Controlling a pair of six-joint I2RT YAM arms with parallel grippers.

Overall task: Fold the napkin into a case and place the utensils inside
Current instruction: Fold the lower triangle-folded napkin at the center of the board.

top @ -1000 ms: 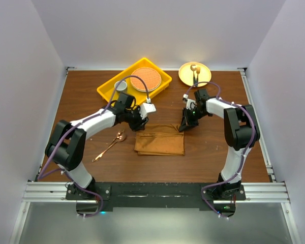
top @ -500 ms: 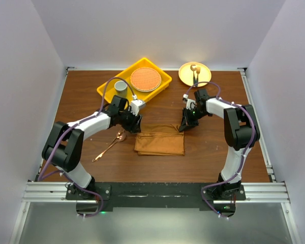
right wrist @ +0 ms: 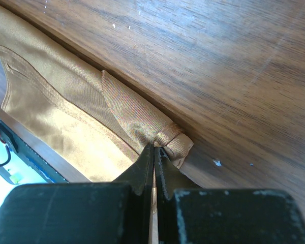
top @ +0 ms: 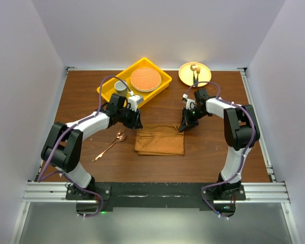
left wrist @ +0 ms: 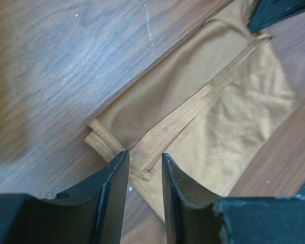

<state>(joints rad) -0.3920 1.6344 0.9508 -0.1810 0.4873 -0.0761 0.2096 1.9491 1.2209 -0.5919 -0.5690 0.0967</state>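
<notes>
Rust-brown napkin (top: 160, 144) folded to an oblong; spoon (top: 112, 144) not yet inside.
Napkin is laid flat at mid-surface (top: 218, 152). Its far right corner is pinched between the closed fingers of the right end effector (right wrist: 153, 152). Left end effector (left wrist: 145, 173) is poised over the far left corner, jaws slightly apart, nothing gripped. Spoon is seen just left of the napkin. Judged remaining: pouch opened, spoon inserted.
</notes>
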